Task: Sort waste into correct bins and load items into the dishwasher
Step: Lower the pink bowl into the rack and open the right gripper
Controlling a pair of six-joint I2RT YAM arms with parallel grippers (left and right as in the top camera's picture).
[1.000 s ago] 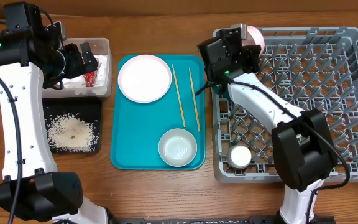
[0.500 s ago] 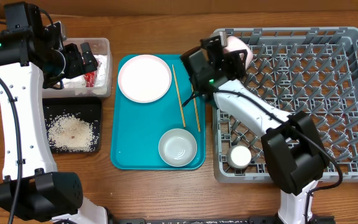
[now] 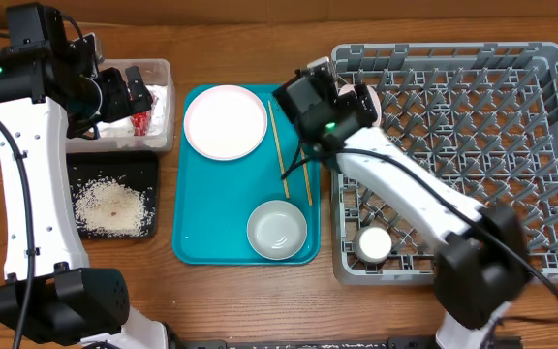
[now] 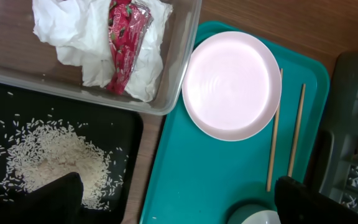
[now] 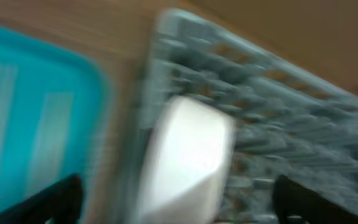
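Note:
My right gripper hangs open over the far-left corner of the grey dishwasher rack. A pale dish stands on edge in the rack between its spread fingers, blurred and not gripped. A small cup sits in the rack's front left. The small plate, two chopsticks and the bowl lie on the teal tray. My left gripper is open and empty over the clear tub, which holds the white napkin and red scrap. Rice crumbs lie in the black tray.
The teal tray sits between the two bins on the left and the rack on the right. Narrow strips of bare wooden table run between them. The rack's upright pegs fill its far and right sections.
My right gripper went from shut to wide open, letting go of the pale dish in the rack's corner, and the arm swung left. The left arm stayed still.

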